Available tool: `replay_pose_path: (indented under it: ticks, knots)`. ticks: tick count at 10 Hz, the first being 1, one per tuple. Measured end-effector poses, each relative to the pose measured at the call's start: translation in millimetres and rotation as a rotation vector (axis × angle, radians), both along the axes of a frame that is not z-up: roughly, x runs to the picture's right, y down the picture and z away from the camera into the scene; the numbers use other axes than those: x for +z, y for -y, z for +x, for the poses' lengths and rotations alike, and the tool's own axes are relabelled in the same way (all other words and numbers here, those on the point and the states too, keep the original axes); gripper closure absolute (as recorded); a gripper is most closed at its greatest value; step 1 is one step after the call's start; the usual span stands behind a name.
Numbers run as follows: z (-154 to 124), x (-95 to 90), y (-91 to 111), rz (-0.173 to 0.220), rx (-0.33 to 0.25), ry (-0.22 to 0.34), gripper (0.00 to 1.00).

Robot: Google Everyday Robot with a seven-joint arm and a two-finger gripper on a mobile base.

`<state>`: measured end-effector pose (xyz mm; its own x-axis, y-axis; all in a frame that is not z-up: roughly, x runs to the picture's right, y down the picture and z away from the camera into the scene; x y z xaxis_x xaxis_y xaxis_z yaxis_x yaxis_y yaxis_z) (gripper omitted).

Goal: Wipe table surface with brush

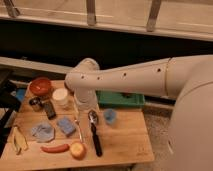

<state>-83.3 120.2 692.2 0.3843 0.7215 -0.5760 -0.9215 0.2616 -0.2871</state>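
Gripper point(87, 106) hovers over brush point(95, 134) head, jaws apart; I risk clipping the fork point(79, 131) beside it on descent.

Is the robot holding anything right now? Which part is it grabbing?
Nothing is held. The tool hangs open over the table surface, close to the head of the brush, which lies flat on the wood.

The table surface point(125, 142) holds brush point(95, 139), sponge point(65, 125), fork point(79, 130) and fruit point(77, 150) (front edge).
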Motion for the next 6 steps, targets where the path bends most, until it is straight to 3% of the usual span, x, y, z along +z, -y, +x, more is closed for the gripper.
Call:
replay_pose_path:
  ticks: [3, 6]
  knots:
    - [-10.8, 7.8, -12.3, -0.021, -0.019, 0.003, 0.35]
    - [-10.3, 35.2, -21.4, -0.053, -0.014, -0.010, 0.35]
